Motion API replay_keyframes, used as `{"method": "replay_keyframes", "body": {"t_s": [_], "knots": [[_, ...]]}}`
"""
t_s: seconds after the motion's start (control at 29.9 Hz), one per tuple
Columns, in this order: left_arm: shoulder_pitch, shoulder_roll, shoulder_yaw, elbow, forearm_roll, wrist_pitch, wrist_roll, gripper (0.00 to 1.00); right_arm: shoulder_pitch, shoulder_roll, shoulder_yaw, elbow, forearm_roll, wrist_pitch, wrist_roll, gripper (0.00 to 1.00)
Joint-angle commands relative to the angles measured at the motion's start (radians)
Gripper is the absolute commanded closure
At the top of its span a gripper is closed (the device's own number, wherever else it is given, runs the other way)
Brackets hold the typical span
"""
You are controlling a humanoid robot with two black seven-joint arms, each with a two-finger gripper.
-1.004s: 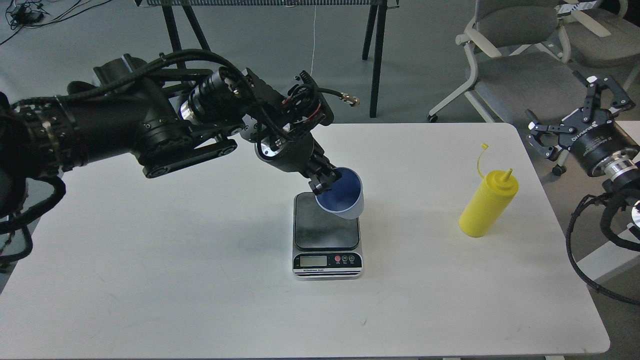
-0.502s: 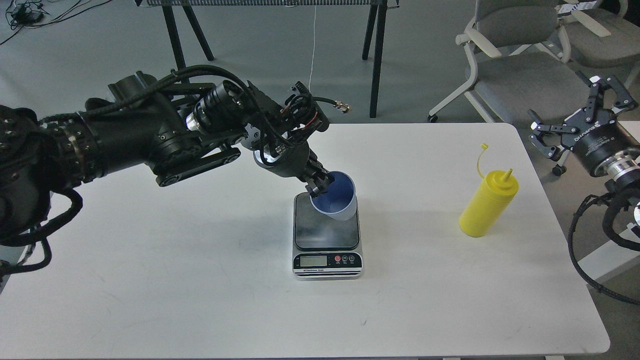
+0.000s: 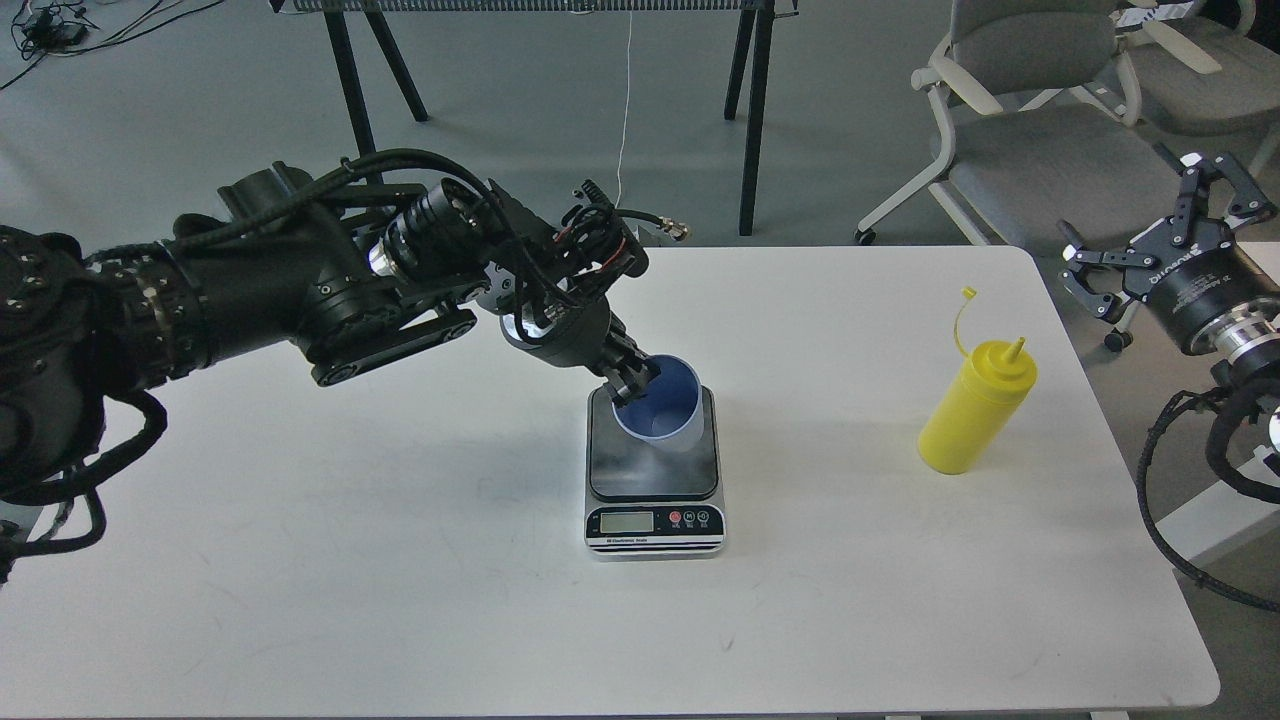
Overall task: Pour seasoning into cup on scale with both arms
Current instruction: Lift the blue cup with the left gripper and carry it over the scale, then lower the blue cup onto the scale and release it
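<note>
My left gripper (image 3: pixel 628 381) is shut on the far-left rim of the light-blue cup (image 3: pixel 662 408). The cup sits over the far part of the scale's dark plate (image 3: pixel 652 470), nearly upright with its mouth tipped a little toward me; I cannot tell whether its base touches the plate. The scale has a silver front strip with an LCD (image 3: pixel 625 521). The yellow seasoning bottle (image 3: pixel 973 410) stands upright on the table to the right, its cap strap sticking up. My right gripper (image 3: pixel 1160 235) is open and empty, above and beyond the table's right edge.
The white table (image 3: pixel 400 580) carries only the scale and the bottle. Grey office chairs (image 3: pixel 1040 130) stand behind the table's right corner. Black table legs (image 3: pixel 750 110) stand on the floor at the back.
My left gripper has lowered the cup toward the scale plate and changed its tilt only a little. The right gripper has barely moved.
</note>
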Motion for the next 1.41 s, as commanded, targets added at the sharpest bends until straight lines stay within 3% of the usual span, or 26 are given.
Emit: {"method": "replay_keyframes", "body": {"t_s": [0.0, 0.67, 1.04, 1.2, 1.37], "knots": [[0.004, 0.000, 0.000, 0.000, 0.005, 0.000, 0.000, 0.95, -0.007, 0.000, 0.000, 0.000, 0.000, 0.000, 0.003, 0.01], [0.015, 0.000, 0.020, 0.012, 0.011, 0.000, 0.000, 0.82, -0.011, -0.001, 0.002, 0.003, 0.000, 0.000, 0.003, 0.01], [0.015, -0.002, 0.002, 0.032, -0.010, 0.000, 0.000, 0.49, -0.015, -0.001, 0.002, 0.005, 0.000, 0.000, 0.003, 0.01], [0.011, -0.003, -0.017, 0.032, -0.122, 0.000, 0.000, 0.20, -0.018, -0.001, 0.002, 0.006, 0.000, 0.000, 0.003, 0.01], [-0.011, 0.000, -0.031, 0.032, -0.257, 0.000, 0.000, 0.07, -0.018, -0.003, 0.005, 0.008, 0.002, 0.000, 0.003, 0.01]]}}
